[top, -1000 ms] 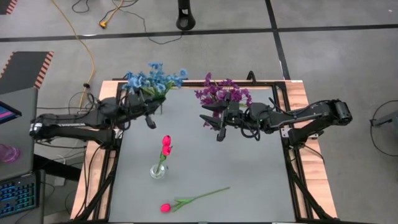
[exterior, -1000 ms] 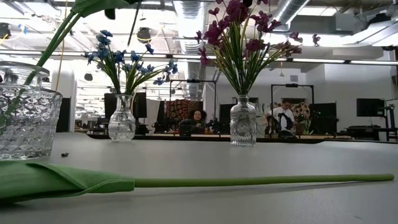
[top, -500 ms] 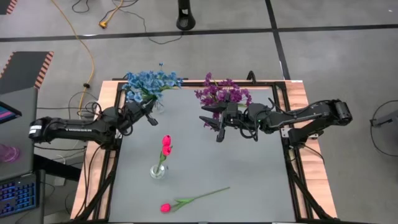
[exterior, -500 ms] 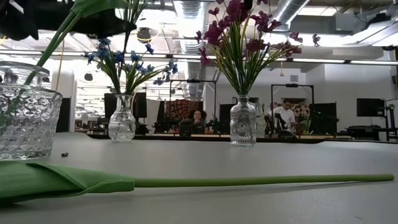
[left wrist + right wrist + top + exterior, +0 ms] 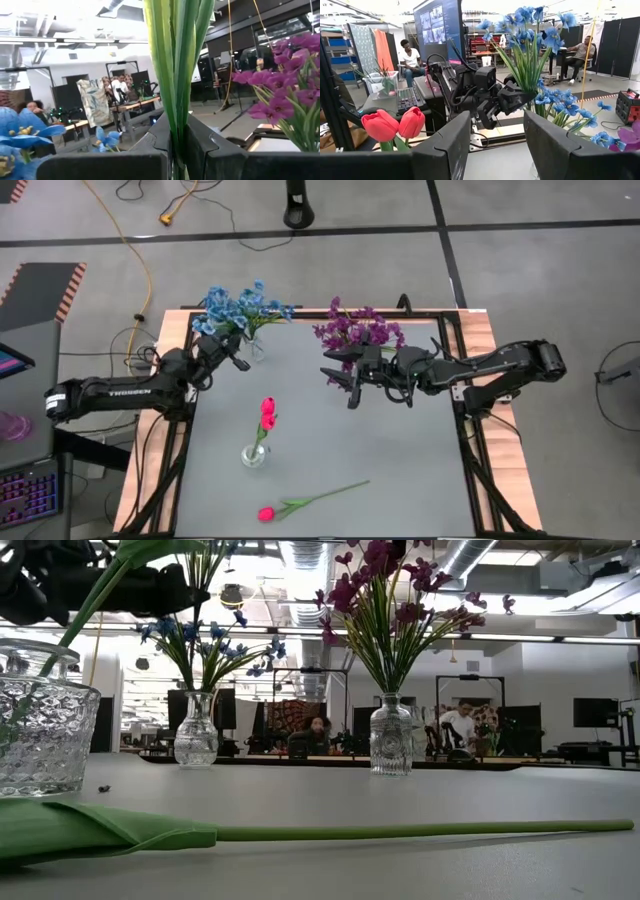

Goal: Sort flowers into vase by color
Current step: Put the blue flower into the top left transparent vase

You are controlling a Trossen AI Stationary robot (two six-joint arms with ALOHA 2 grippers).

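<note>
Moved: left arm has drawn back toward the table's left edge since a second ago; the blue flowers (image 5: 240, 310) are still right by it, right arm unchanged.
High view: left gripper (image 5: 234, 357) sits just beside the blue vase (image 5: 256, 348), near the far-left corner. Right gripper (image 5: 343, 383) hovers below the purple flowers (image 5: 357, 330). Two tulips stand in a small vase (image 5: 254, 455) mid-table; another tulip (image 5: 308, 503) lies flat nearer the front.
Low view: blue and purple bunches stand upright in glass vases; the fallen tulip's stalk (image 5: 420, 831) stretches across the front.
Left wrist view: fingers (image 5: 220, 155) closed against green stalks (image 5: 177, 65) running up between them.
Right wrist view: fingers (image 5: 445, 145) spread wide, holding nothing; tulip buds (image 5: 392, 125) and blue blooms beyond.
</note>
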